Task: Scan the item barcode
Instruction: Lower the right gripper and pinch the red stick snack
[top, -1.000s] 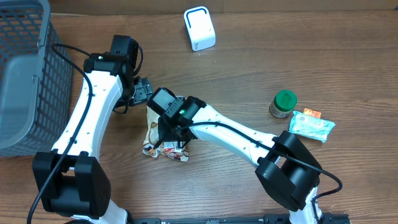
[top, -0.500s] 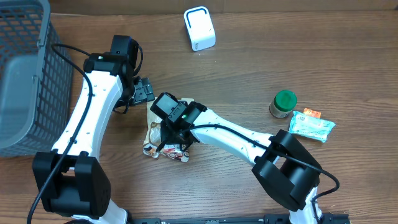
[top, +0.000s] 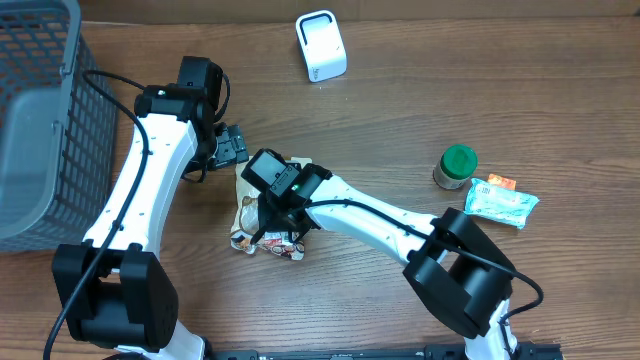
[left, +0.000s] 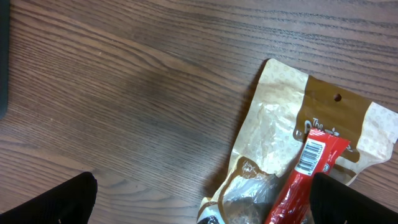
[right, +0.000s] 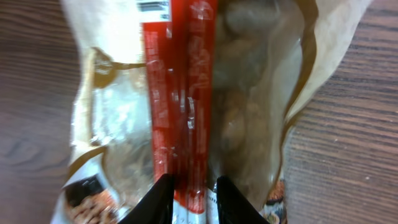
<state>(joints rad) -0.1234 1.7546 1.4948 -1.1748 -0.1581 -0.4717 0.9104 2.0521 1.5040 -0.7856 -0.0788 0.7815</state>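
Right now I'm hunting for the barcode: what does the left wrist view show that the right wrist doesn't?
Only the left wrist: the whole barcode on the red stick pack, and the hang hole of the tan pouch. Only the right wrist: the right end effector closing on the stick pack, with the barcode cut off at the frame's top. Both: the stick pack lying on the pouch, on the table.

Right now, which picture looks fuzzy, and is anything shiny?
Right wrist view: fuzzy all over, with glare streaks on the red stick packet and the tan snack pouch. Left wrist view: sharp; the packet's barcode and the wood grain of the table are crisp. Overhead view: even light, clear.
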